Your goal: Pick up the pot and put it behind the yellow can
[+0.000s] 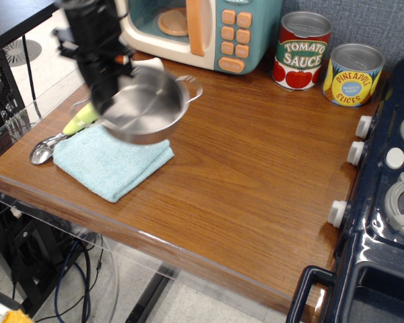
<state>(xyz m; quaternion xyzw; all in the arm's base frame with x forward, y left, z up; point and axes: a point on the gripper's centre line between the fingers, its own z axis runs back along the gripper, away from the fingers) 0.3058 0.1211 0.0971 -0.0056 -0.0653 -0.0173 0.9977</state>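
Note:
The shiny steel pot (147, 104) hangs tilted in the air above the left part of the wooden counter, blurred by motion. My gripper (106, 97) is shut on the pot's left rim and holds it above the blue cloth. The yellow can (352, 74) with the "Pineapple Slices" label stands at the back right of the counter, far to the right of the pot.
A folded blue cloth (111, 161) lies at the front left with a metal spoon (44, 149) and a green-yellow item (79, 119) beside it. A toy microwave (202, 30) and a red "Tomato Sauce" can (301, 50) stand at the back. A toy stove (390, 182) borders the right.

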